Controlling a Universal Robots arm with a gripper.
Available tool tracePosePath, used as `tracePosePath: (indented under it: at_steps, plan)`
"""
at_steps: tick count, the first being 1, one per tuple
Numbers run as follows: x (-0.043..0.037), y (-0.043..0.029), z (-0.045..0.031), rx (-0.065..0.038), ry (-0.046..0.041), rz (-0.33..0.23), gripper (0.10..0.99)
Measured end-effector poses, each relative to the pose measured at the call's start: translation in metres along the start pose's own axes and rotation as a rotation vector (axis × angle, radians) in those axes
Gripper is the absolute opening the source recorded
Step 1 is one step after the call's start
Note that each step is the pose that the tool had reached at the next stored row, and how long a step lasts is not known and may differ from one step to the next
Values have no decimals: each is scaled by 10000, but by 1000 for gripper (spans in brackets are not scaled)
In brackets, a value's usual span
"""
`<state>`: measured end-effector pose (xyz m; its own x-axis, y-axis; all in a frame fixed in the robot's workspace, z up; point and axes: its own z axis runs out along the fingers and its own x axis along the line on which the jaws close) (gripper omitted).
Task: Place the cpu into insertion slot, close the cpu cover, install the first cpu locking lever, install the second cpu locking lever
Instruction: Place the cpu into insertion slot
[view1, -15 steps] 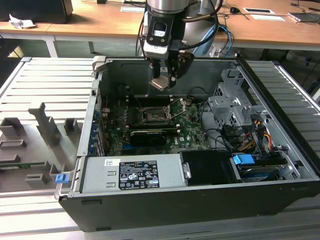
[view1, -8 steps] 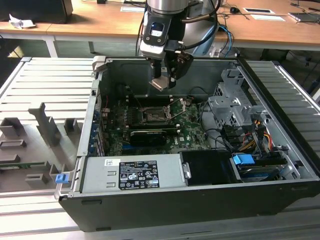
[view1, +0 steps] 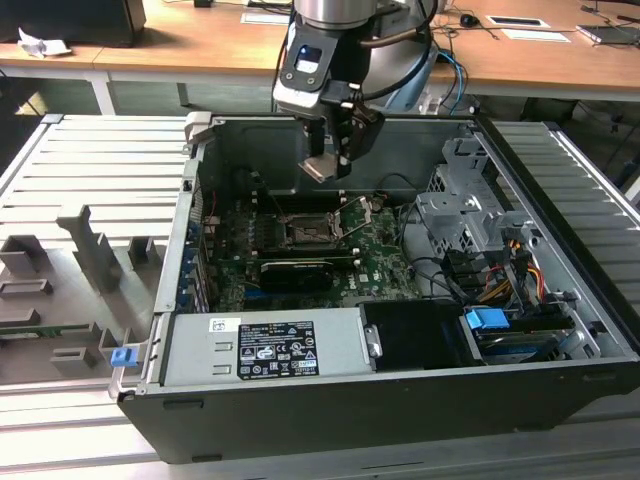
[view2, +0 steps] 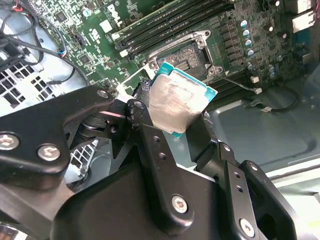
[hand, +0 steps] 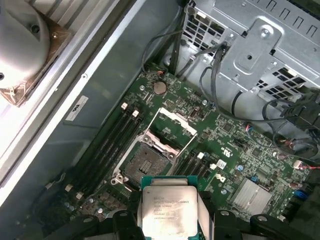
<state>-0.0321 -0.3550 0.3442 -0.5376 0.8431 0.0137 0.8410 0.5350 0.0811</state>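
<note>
holding the cpu (view1: 320, 167) by two opposite edges, the jaws are clamped shut on it under the robot arm (view1: 340, 25).

- exterior view: the chip hangs tilted above the motherboard (view1: 385, 262) inside the open computer case (view1: 300, 430), not touching the board.
- the cpu socket (view1: 307, 230) lies at about 6 o'clock from the chip, well below it.
- the cpu cover (view1: 352, 215) stands raised at about 2 o'clock of the socket, swung up on its hinge.
- the grey power-supply box (view1: 265, 345) sits at 6 o'clock of the socket. the metal drive cage (view1: 460, 215) is at 3 o'clock.
- the case rests on a ribbed grey surface (view1: 90, 170). grey fixture blocks (view1: 95, 245) stand at 9 o'clock of the case.
- second wrist view: the cpu (view2: 177, 102) shows a smudged silver lid on a green edge, with black fingers (view2: 145, 120) pressed to its sides. the socket (view2: 187, 57) is beyond it, contacts exposed.
- first wrist view: the cpu (hand: 170, 210) is face-up, just short of the socket (hand: 145, 162). the cover frame (hand: 172, 127) stands open beside the socket, and the memory slots (hand: 107, 150) run alongside it.
</note>
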Motion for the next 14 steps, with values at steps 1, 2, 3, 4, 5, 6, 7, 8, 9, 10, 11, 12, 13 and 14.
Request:
tracePosePath:
  at_steps: [1,2,3,4,5,6,7,8,9,10,11,12,13,14]
  plan:
    - [0,-1,9,-4,-18,229,533]
    - [0,-1,14,-5,-30,364,533]
    - [-1,-2,20,-8,-45,548,533]
    - [-1,-2,26,-10,-57,708,533]
    - [-1,-3,32,-13,-72,888,533]
    - [-1,-3,38,-15,-86,1066,533]
    - [-1,-3,44,-11,-97,1222,533]
    - [-1,-5,53,-11,-110,1388,533]
    - [-1,-5,60,-12,-120,1504,533]
    - [-1,-5,66,-11,-128,1617,533]
    - [-1,-6,73,-11,-133,1710,533]
    - [-2,-7,83,-6,-140,1831,533]
    - [-2,-7,90,0,-145,1927,533]
    - [0,-9,97,5,-149,2009,533]
